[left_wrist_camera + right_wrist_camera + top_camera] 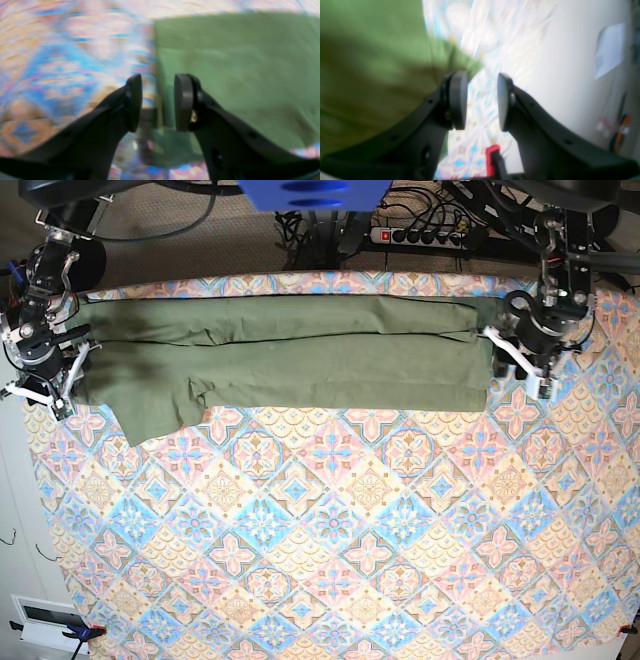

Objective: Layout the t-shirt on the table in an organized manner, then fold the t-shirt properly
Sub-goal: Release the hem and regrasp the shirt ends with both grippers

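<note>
The olive-green t-shirt (300,360) lies stretched in a long, lengthwise-folded band across the far part of the table (330,530), with one sleeve hanging out toward the near left. My left gripper (525,370) is at the shirt's right end. In the left wrist view it (158,85) stands open over the shirt's edge (237,75) and the patterned cloth (62,62), holding nothing. My right gripper (45,380) is at the shirt's left end. It (481,77) is open too, with the shirt (370,75) beside its left finger and only the table (480,110) in the gap.
A power strip (425,235) and cables lie behind the table's far edge. A blue part (315,192) hangs over the far middle. A red clamp (493,155) grips the table edge near my right gripper, with a white surface (570,62) beyond.
</note>
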Action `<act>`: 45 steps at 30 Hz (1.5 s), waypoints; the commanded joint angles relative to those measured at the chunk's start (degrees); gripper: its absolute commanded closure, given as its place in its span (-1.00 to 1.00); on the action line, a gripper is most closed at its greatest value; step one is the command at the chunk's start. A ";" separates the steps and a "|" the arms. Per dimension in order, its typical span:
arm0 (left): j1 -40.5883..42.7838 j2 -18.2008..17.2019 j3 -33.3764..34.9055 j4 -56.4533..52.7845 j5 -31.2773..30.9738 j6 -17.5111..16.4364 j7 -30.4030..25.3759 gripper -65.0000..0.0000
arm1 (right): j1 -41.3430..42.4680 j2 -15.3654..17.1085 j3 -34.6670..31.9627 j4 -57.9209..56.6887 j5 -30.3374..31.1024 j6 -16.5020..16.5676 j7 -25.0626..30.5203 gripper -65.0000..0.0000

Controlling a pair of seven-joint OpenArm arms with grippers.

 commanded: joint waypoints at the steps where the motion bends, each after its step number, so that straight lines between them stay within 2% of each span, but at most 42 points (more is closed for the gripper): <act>1: -0.34 0.17 -1.91 1.13 -0.30 -0.27 -1.30 0.32 | 0.52 0.18 0.44 2.21 0.38 -0.38 0.85 0.41; 6: -0.25 -0.71 -3.93 0.69 -0.21 -0.27 -0.86 0.32 | -2.91 -1.05 0.79 8.01 0.38 -0.38 0.85 0.41; 11: -3.68 -2.47 -3.93 -2.74 -4.96 -0.35 5.74 0.32 | -4.93 -1.05 -4.48 8.80 0.38 -0.38 0.85 0.41; 15: -5.26 -2.56 -4.28 -4.85 -6.72 -0.35 7.32 0.32 | -4.93 -1.05 -8.44 8.80 0.38 -0.38 0.85 0.41; 19: -5.17 -2.38 -4.02 -4.85 -7.24 -0.35 7.41 0.32 | -4.49 -1.05 -9.50 8.36 0.38 -0.38 2.25 0.41; 22: -5.09 -2.12 -3.93 -4.76 -7.33 -0.35 7.41 0.32 | 0.69 -1.05 -10.64 7.74 0.38 -0.38 2.34 0.40; 27: -5.09 -0.97 -3.93 -4.58 -7.33 -0.35 7.50 0.32 | 9.48 -1.05 -13.45 -1.05 0.38 -0.38 2.34 0.40; 34: -5.00 -0.89 -3.93 -4.58 -7.33 -0.35 7.50 0.32 | 17.92 -1.05 -13.63 -16.43 0.38 -0.38 2.96 0.40; 45: -5.09 -0.89 -3.93 -4.58 -7.33 -0.35 7.50 0.32 | 20.65 -1.05 -13.63 -34.89 0.38 -0.38 9.46 0.40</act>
